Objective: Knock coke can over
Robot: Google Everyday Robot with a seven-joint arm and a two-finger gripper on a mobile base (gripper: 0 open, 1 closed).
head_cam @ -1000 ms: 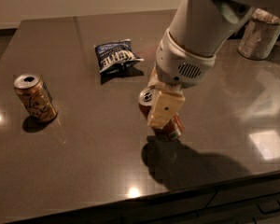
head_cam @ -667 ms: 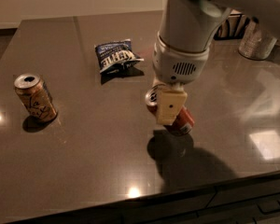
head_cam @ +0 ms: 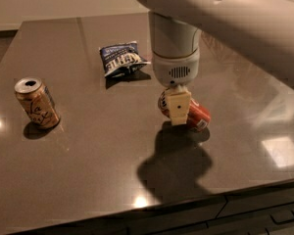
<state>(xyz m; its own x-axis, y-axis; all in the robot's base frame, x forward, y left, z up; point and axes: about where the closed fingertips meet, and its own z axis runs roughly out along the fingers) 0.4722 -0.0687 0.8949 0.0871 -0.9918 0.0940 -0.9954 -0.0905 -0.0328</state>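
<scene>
Kitchen-like setting, indicated by a dark polished counter (head_cam: 88, 151) with drawer fronts (head_cam: 264, 213) beneath and 1 snack bag (head_cam: 121, 58) laid on it; the gripper (head_cam: 180, 116) is positioned low over mid-counter.

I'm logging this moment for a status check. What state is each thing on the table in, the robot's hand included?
coke can: tipped over, silver top toward the left, partly hidden behind the hand.
hand: low over the table, right in front of the coke can.
tan can: standing upright at the far left, apart from everything.
chip bag: lying crumpled behind the arm; open or sealed, cannot tell.
</scene>
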